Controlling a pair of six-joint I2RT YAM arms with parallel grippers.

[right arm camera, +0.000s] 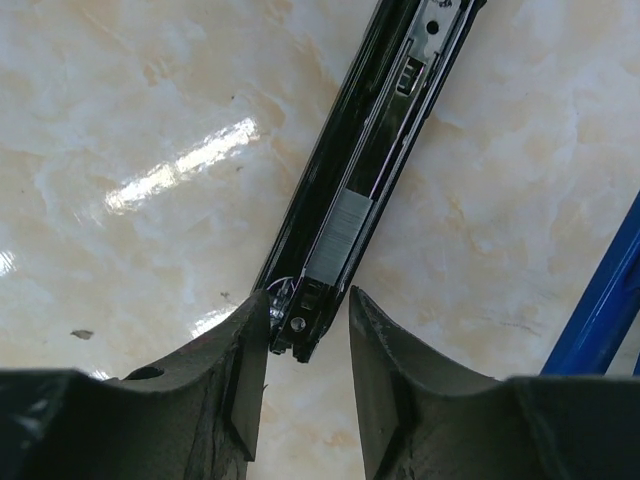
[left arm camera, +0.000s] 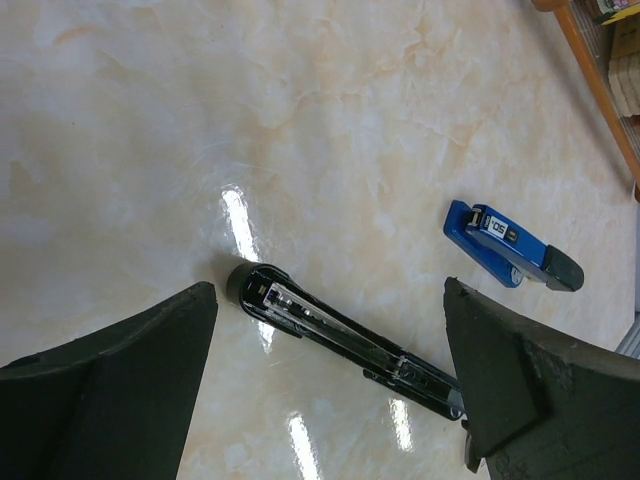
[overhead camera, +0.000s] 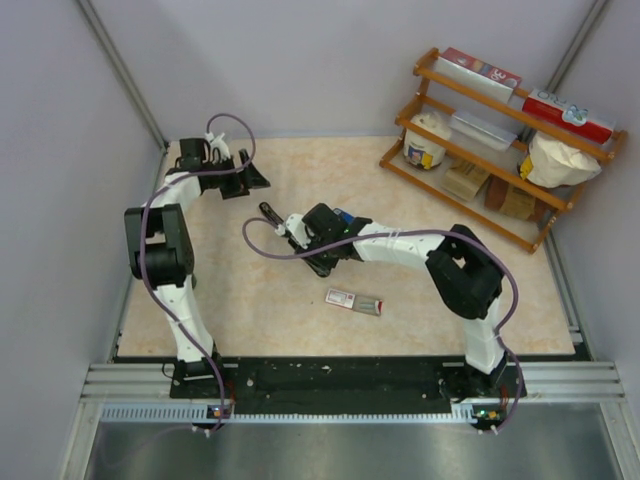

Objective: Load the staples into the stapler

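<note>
The pale marbled surface (overhead camera: 200,300) carries a wooden shelf (overhead camera: 500,150) at the far right corner. From above, the right arm hides most of the black stapler (left arm camera: 330,325), and only a corner of the blue stapler (left arm camera: 505,245) peeps out behind it. The left end effector (left arm camera: 330,288) hangs wide open, holding nothing. The right end effector (right arm camera: 307,293) is partly open, its tips either side of the black stapler's end, a sliver of gap showing. The white, red-printed box (overhead camera: 354,300) lies flat near the front, its print too small to read. The staples (right arm camera: 338,235), one short grey ribbed strip, sit in the open magazine channel.
</note>
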